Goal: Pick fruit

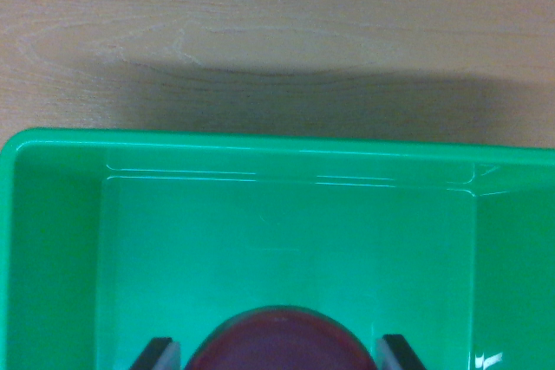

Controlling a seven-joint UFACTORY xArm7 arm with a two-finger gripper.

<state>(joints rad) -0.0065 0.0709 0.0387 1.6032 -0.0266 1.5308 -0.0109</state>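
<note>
A dark red round fruit (279, 341) shows at the bottom middle of the wrist view, only its top visible. My gripper (279, 354) has one dark finger on each side of it, the left fingertip (159, 354) and the right fingertip (395, 353) close against its sides, so it looks shut on the fruit. The fruit hangs over the inside of a green plastic bin (260, 142), above the bin's floor. The lower part of the fruit and the rest of the fingers are cut off by the frame's edge.
The bin's far rim runs across the middle of the view, its walls rising at the view's left and right. Beyond it lies a light wooden tabletop (277, 23) with a dark shadow beside the rim.
</note>
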